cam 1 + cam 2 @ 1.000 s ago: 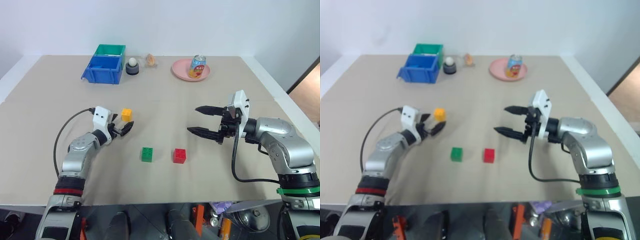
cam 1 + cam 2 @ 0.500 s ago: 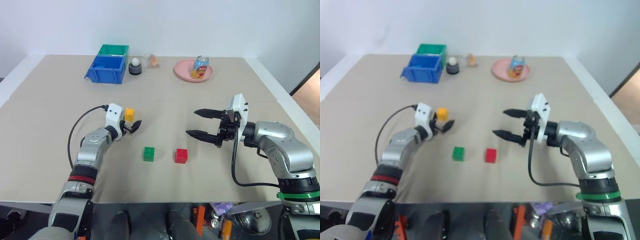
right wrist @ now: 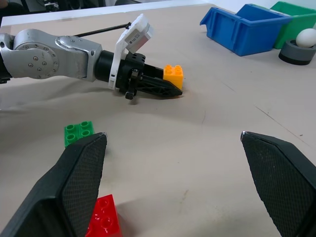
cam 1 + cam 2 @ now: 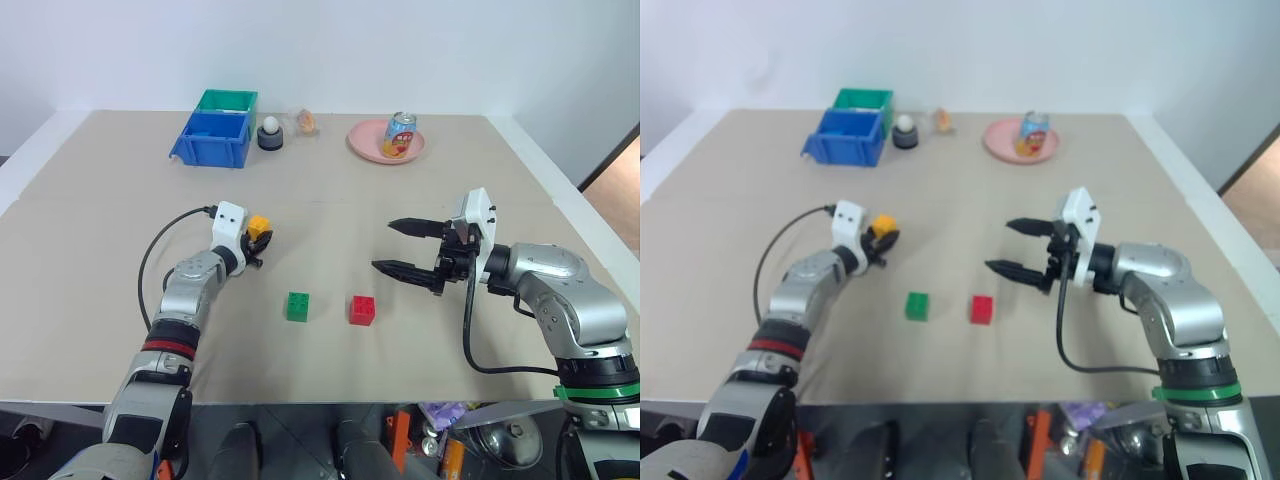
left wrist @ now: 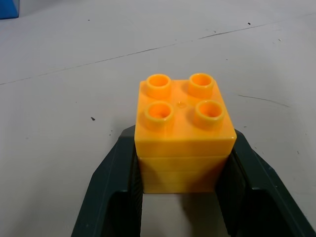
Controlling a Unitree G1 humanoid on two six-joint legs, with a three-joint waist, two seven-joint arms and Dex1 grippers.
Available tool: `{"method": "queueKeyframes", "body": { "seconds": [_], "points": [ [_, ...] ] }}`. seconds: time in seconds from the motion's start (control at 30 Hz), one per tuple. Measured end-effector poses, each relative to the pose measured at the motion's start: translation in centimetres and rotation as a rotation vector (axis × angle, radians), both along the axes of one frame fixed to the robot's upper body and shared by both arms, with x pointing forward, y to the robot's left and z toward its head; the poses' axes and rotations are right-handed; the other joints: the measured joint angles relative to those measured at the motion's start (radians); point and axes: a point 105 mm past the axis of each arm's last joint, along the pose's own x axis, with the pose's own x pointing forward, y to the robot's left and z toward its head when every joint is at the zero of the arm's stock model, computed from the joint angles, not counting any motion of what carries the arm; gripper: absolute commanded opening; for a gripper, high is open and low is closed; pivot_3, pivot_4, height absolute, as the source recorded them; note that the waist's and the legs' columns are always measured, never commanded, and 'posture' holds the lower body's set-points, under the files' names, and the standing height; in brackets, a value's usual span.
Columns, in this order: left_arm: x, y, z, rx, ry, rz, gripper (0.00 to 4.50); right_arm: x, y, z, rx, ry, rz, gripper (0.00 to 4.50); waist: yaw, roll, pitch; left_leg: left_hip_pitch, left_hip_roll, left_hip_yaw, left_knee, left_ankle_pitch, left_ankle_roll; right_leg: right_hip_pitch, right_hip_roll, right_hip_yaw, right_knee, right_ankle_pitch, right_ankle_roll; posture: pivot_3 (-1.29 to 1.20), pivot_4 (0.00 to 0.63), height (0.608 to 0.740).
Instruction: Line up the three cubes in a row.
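The yellow-orange cube (image 4: 259, 226) rests on the table left of centre, and my left gripper (image 4: 262, 238) is shut on it. In the left wrist view the cube (image 5: 183, 133) sits studs up, pressed between the two dark fingers (image 5: 111, 187). The green cube (image 4: 297, 306) and the red cube (image 4: 362, 310) stand side by side nearer the front, a small gap between them. My right gripper (image 4: 384, 245) hovers open to the right of the red cube, its jaws spread wide and empty, pointing toward the cubes.
At the back stand a blue bin (image 4: 212, 140) with a green bin (image 4: 227, 100) behind it, a white ball on a grey holder (image 4: 268, 132), and a pink plate (image 4: 372, 146) bearing a soda can (image 4: 400, 134). The table's edge (image 4: 560, 215) runs along the right.
My left gripper, open beside the yellow-orange cube before, has edged forward and shut on it. The right arm has kept still.
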Motion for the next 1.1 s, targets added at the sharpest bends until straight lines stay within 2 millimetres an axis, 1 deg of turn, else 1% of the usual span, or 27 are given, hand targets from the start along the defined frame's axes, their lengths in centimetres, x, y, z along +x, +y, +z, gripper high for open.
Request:
{"method": "queueKeyframes", "body": {
  "seconds": [0.13, 0.27, 0.37, 0.43, 0.47, 0.5, 0.53, 0.6, 0.7, 0.8, 0.9, 1.1],
  "points": [
    [-0.4, 0.0, 0.4, 0.034, -0.031, -0.067, 1.36, 0.0, 0.0, 0.0, -0.002, 0.000, 0.006, 4.50, 0.000, 0.000, 0.000, -0.001, 0.000, 0.000, -0.001, 0.000, 0.000, -0.001, 0.000, 0.000, 0.000, 0.000, 0.000, 0.00, 0.150, 0.740],
    [-1.5, 1.1, 0.8, 0.084, -0.096, -0.167, 1.36, -0.1, 0.1, -0.1, -0.010, 0.003, 0.018, 4.50, -0.004, 0.000, 0.000, -0.001, 0.000, 0.001, -0.004, 0.000, 0.000, -0.003, 0.000, 0.000, -0.001, -0.001, -0.002, 0.00, 0.150, 0.740],
    [-3.2, 3.3, 1.1, 0.134, -0.138, -0.282, 1.36, -0.6, 0.0, -0.2, -0.021, 0.033, 0.047, 4.50, -0.004, 0.000, 0.000, 0.000, 0.001, 0.001, -0.007, 0.000, 0.000, -0.004, 0.001, 0.000, -0.001, -0.002, -0.003, 0.00, 0.150, 0.740],
    [-4.5, 5.2, 1.2, 0.157, -0.150, -0.338, 1.36, -1.3, -0.3, -0.6, -0.041, 0.071, 0.074, 4.50, -0.003, 0.000, 0.000, -0.001, 0.001, 0.001, -0.008, 0.000, 0.000, -0.004, 0.000, 0.000, -0.001, -0.004, -0.003, 0.00, 0.150, 0.740],
    [-5.4, 6.1, 1.4, 0.156, -0.161, -0.388, 1.36, -1.9, -0.4, -0.9, -0.053, 0.092, 0.097, 4.50, -0.001, 0.000, 0.000, -0.001, 0.001, 0.001, -0.008, 0.000, -0.001, -0.004, 0.000, 0.000, -0.001, -0.005, -0.003, 0.00, 0.150, 0.740],
    [-6.2, 6.4, 1.6, 0.146, -0.173, -0.436, 1.36, -2.3, -0.4, -1.2, -0.059, 0.104, 0.109, 4.50, -0.001, 0.000, 0.000, -0.001, 0.001, 0.001, -0.008, -0.001, -0.001, -0.004, 0.000, 0.000, -0.001, -0.006, -0.003, 0.00, 0.150, 0.740],
    [-7.1, 6.2, 1.7, 0.130, -0.184, -0.498, 1.36, -2.5, -0.4, -1.4, -0.059, 0.114, 0.117, 4.50, 0.001, 0.000, 0.000, -0.002, 0.001, 0.001, -0.008, -0.001, -0.002, -0.003, -0.001, 0.000, -0.001, -0.006, -0.002, 0.00, 0.150, 0.740],
    [-8.3, 5.7, 1.8, 0.111, -0.192, -0.578, 1.36, -2.6, -0.4, -1.5, -0.056, 0.120, 0.123, 4.50, 0.004, 0.000, 0.000, -0.002, 0.000, 0.001, -0.006, -0.001, -0.002, -0.003, -0.002, 0.000, -0.001, -0.006, -0.002, 0.00, 0.150, 0.740],
    [-10.8, 4.5, 1.5, 0.114, -0.183, -0.746, 1.36, -2.8, -0.5, -1.6, -0.067, 0.125, 0.124, 4.50, 0.001, 0.000, 0.000, -0.001, 0.000, 0.002, -0.006, -0.001, -0.002, -0.003, -0.002, 0.000, -0.001, -0.006, -0.002, 0.00, 0.150, 0.740],
    [-12.0, 4.1, 0.7, 0.131, -0.164, -0.827, 1.36, -2.8, -0.4, -1.6, -0.068, 0.124, 0.124, 4.50, 0.000, 0.000, 0.000, 0.000, 0.002, 0.001, -0.006, -0.001, -0.001, -0.003, -0.001, -0.001, -0.001, -0.005, -0.004, 0.00, 0.150, 0.740],
    [-12.4, 4.3, 0.4, 0.152, -0.165, -0.851, 1.36, -2.8, -0.4, -1.7, -0.069, 0.128, 0.126, 4.50, 0.000, 0.000, 0.000, 0.000, 0.002, 0.002, -0.006, -0.001, -0.001, -0.003, -0.001, -0.001, -0.001, -0.004, -0.005, 0.00, 0.150, 0.740],
    [-12.3, 4.6, -0.1, 0.186, -0.150, -0.871, 1.36, -2.8, -0.3, -1.7, -0.069, 0.130, 0.129, 4.50, 0.000, 0.000, 0.000, -0.001, 0.002, 0.002, -0.006, -0.001, -0.001, -0.003, -0.001, -0.001, -0.001, -0.005, -0.004, 0.00, 0.150, 0.740]
  ]
}}
